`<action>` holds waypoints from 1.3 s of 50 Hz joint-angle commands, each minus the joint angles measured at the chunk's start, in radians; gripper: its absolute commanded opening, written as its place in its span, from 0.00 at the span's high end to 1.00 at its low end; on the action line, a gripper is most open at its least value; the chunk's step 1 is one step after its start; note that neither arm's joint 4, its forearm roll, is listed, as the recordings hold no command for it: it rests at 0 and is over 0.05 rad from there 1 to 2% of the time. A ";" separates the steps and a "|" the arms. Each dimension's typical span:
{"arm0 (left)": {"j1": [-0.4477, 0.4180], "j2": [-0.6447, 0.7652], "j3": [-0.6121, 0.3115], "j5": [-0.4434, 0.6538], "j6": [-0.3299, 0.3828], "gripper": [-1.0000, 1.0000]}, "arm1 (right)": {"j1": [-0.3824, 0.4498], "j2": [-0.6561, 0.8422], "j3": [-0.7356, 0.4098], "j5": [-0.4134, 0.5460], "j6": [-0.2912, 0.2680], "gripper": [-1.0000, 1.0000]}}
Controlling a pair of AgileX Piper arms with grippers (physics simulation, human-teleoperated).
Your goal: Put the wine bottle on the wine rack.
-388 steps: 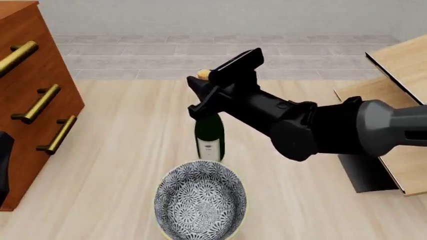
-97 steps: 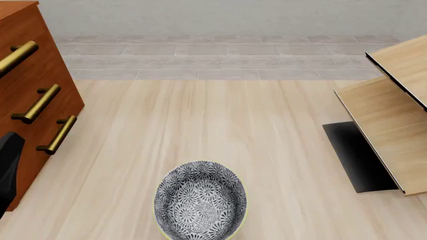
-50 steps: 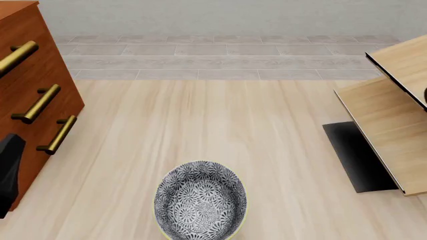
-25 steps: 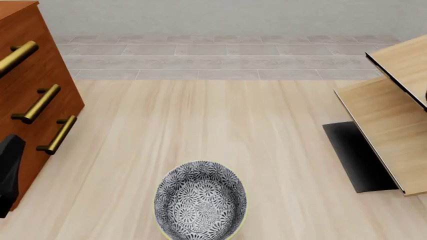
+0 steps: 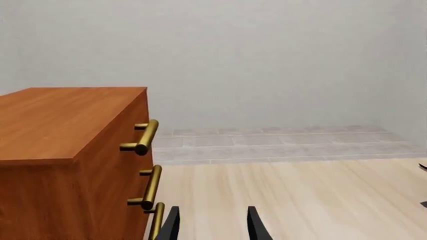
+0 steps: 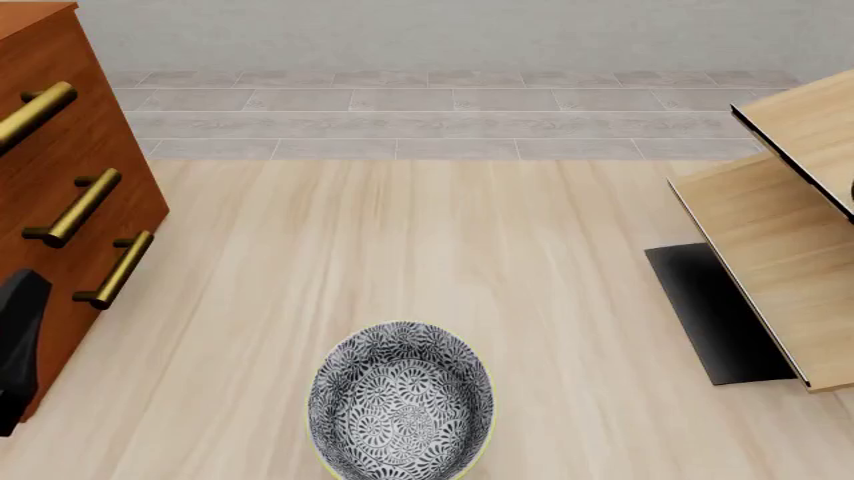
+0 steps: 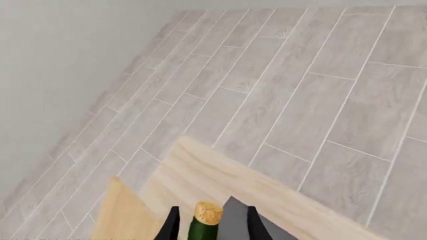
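Two fingers of the right gripper (image 7: 209,227) stood close on either side of the bottle (image 7: 204,224), its tan cork and green neck rising between them, and the hand appeared open around the neck. Beneath it lay pale boards (image 7: 207,185) over grey floor tiles (image 7: 320,100). In the front view neither the bottle nor that gripper showed; the rack (image 6: 781,250) sat at the table's right edge, slanted boards above a black base. The left gripper (image 5: 211,225) hung with its fingers parted around nothing, just beside the cabinet (image 5: 67,160) with brass handles. The front view caught only a dark piece of that arm (image 6: 16,345) at the left edge, against the cabinet. A patterned bowl (image 6: 400,400) sat near the table's (image 6: 400,240) front edge, well apart from the rack.
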 commanded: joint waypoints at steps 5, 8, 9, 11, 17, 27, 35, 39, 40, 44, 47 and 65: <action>0.002 0.000 -0.002 0.001 -0.002 0.00 | 0.018 0.001 0.031 0.015 0.019 0.00; 0.002 0.000 -0.002 0.002 -0.002 0.00 | 0.020 -0.001 0.030 0.016 0.020 0.00; 0.003 0.000 -0.003 0.001 -0.002 0.00 | 0.021 -0.002 0.030 0.017 0.021 0.00; 0.005 0.000 -0.004 0.002 -0.002 0.00 | 0.023 -0.006 0.030 0.019 0.023 0.00; 0.006 0.000 -0.008 0.005 0.000 0.00 | 0.029 -0.017 0.024 0.030 0.030 0.00; 0.000 0.000 -0.016 0.011 0.001 0.00 | 0.021 -0.066 -0.017 0.080 0.046 0.00; -0.002 0.000 -0.024 0.017 0.000 0.00 | 0.020 -0.101 -0.035 0.108 0.052 0.00; -0.002 0.000 -0.028 0.020 -0.001 0.00 | 0.024 -0.115 -0.045 0.121 0.057 0.00; -0.002 0.000 -0.030 0.021 -0.001 0.00 | 0.024 -0.120 -0.050 0.126 0.057 0.00; -0.002 0.000 -0.033 0.023 0.000 0.00 | 0.031 -0.132 -0.059 0.138 0.063 0.00; -0.003 0.000 -0.039 0.026 0.000 0.00 | 0.037 -0.146 -0.064 0.148 0.064 0.00; -0.011 0.000 -0.045 0.032 0.004 0.00 | 0.065 -0.209 -0.064 0.172 0.069 0.00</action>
